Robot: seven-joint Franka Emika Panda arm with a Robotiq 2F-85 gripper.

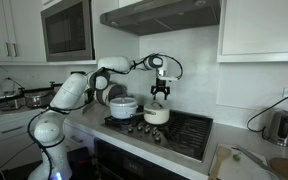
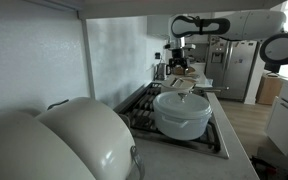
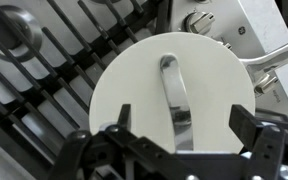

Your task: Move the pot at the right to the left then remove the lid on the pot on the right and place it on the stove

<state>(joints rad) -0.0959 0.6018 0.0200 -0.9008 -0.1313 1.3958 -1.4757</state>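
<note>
Wrist view: end effector spread above lid; stove beneath.

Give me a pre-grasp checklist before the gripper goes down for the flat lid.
1. Gripper open: ok, one finger on each side of the handle.
2. Lid handle lined up between the fingers: ok in the wrist view.
3. Lid seated flush on the pot: cannot tell, the rim is too small in both exterior views.
4. Gripper above the lid, no contact: ok, it hovers over the pot in an exterior view.
5. Bare stove grate for the set-down: ok, free beside the pot.
6. Wider domed-lid pot out of the way: ok, apart from the gripper.
</note>
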